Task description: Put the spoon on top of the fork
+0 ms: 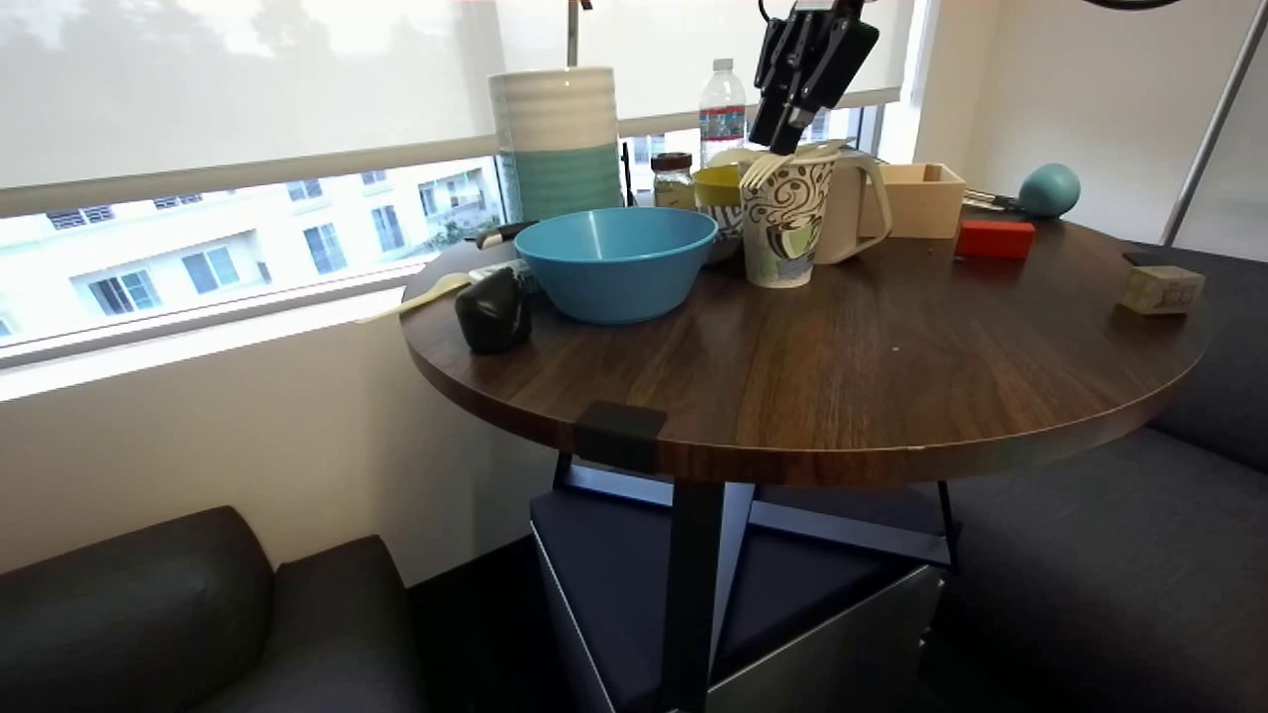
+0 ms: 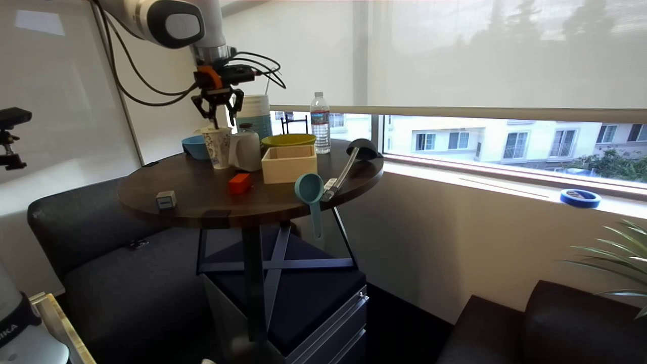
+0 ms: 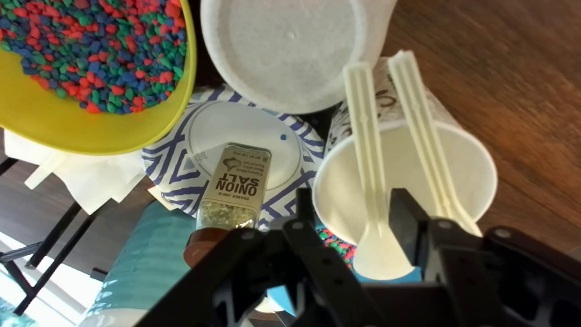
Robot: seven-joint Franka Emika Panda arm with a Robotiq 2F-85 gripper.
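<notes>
Brown wood grain covers the round table, crowded toward the window. On it a patterned paper cup stands upright; across its mouth lie a pale plastic spoon and matching fork, side by side rather than stacked. Just above, the black claw is released, its fingers apart, the spoon seen between them; whether either finger touches it, I cannot tell. A white jug stands close beside the cup, and in the wrist view the spoon's handle end overlaps the jug's top. Near the cup sits a blue bowl; a yellow bowl holds red, green and blue bits. An onion salt jar shows over a patterned paper dish; whether it stands inside is unclear. Farther round are a wooden box, a red block and a water bottle.
</notes>
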